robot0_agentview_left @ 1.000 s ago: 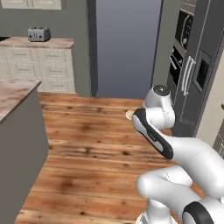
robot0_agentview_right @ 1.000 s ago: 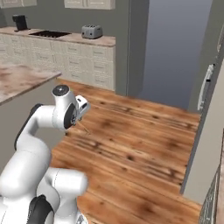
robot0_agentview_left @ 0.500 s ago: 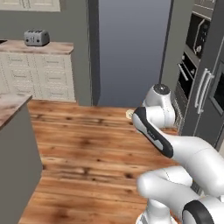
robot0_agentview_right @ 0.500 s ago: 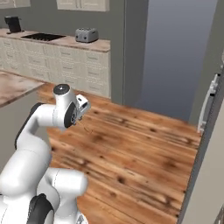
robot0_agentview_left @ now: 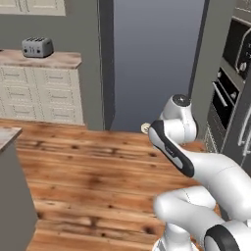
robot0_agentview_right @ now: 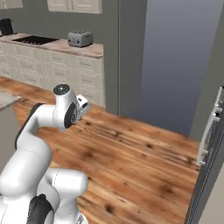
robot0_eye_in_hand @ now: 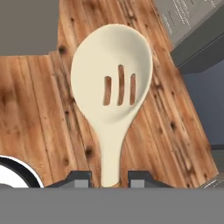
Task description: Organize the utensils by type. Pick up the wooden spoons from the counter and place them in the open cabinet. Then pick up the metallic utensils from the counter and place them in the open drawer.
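Farthest left in the left base view, a small grey two-slot toaster (robot0_agentview_left: 37, 47) sits on the reddish-brown stone surface (robot0_agentview_left: 54, 59) above cream drawer fronts, and everything else is placed from that toaster. To its right, past the dark grey wall panel and over the bare wooden plank floor (robot0_agentview_left: 83, 171), the white arm carries a pale slotted wooden spoon (robot0_eye_in_hand: 112, 94); in the left base view only a small tan round tip (robot0_agentview_left: 145, 128) pokes out beside the arm's upper joint, well right of and lower than the toaster. The hand view shows it best: the broad oval bowl with three slots stands away from the claw (robot0_eye_in_hand: 110, 178), and the two dark fingers are clenched on the handle near the neck, one on each side. The spoon looks light and rigid, so it should not sag or bend, and a hold this close to the bowl leaves a short lever, but a smooth wooden handle could swivel between the pads during a quick swing. A grip farther from the neck would likely be less steady. In the right base view the claw (robot0_agentview_right: 83, 106) sits below the toaster (robot0_agentview_right: 80, 38).
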